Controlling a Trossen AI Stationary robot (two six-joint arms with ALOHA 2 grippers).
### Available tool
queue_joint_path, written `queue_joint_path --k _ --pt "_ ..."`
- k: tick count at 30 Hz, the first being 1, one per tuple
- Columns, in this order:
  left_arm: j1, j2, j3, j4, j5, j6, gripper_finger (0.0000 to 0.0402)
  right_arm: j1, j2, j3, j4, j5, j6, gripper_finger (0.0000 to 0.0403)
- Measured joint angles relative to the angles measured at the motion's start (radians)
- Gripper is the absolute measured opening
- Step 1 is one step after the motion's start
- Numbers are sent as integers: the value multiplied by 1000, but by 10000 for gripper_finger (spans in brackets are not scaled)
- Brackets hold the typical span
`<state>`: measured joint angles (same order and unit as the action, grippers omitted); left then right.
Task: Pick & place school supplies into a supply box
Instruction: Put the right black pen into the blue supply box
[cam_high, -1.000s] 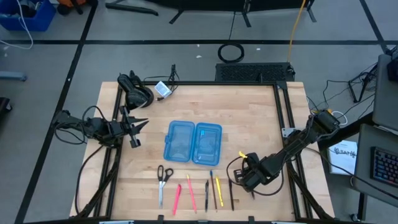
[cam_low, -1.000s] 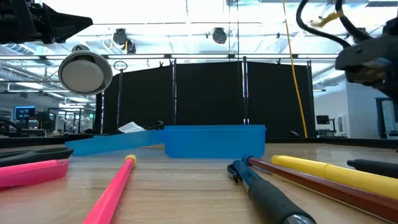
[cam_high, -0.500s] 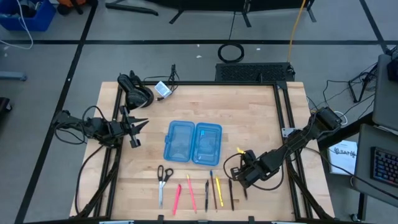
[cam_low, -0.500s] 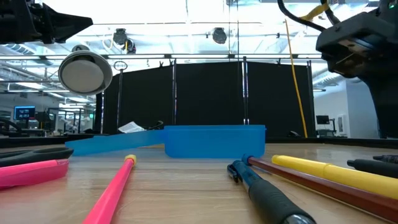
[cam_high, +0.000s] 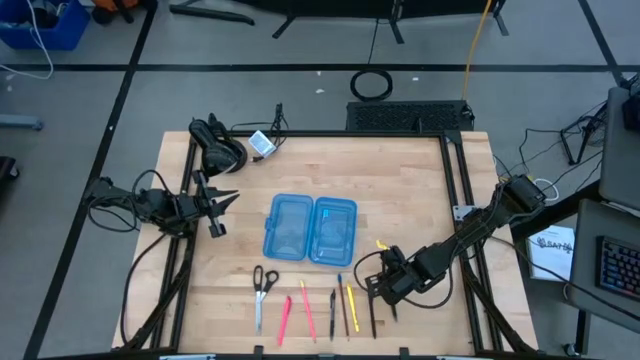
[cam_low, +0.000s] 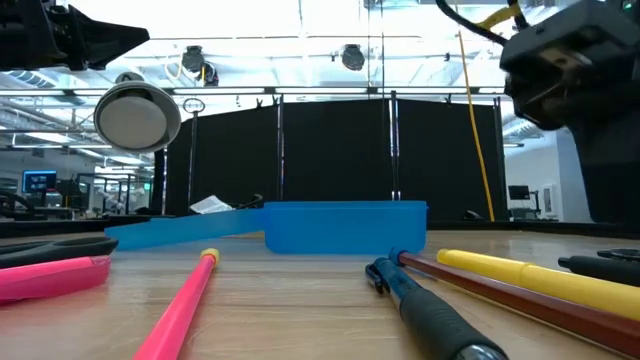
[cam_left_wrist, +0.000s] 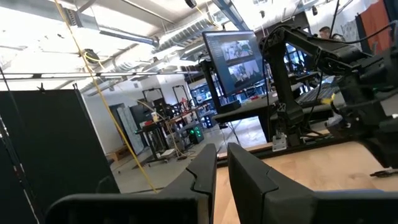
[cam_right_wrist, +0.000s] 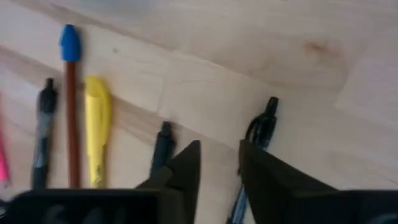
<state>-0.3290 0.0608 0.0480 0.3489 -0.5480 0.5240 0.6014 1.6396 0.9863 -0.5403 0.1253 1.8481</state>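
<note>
Supply box (cam_high: 310, 229) mid-table; pens (cam_high: 340, 308) (scissors (cam_high: 262, 285) leftmost) nearer front edge.
</note>
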Motion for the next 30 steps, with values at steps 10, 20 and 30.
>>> queue_joint_path --k 10,20,30 --pt "0 0 0 0 4 -1 47 0 0 0 -143 -74 80 206" --pt "0 0 0 -1 6 -1 47 -11 93 1 -77 -103 59 200" --pt "0 0 0 0 16 -1 47 -16 184 2 -170 -233 67 197"
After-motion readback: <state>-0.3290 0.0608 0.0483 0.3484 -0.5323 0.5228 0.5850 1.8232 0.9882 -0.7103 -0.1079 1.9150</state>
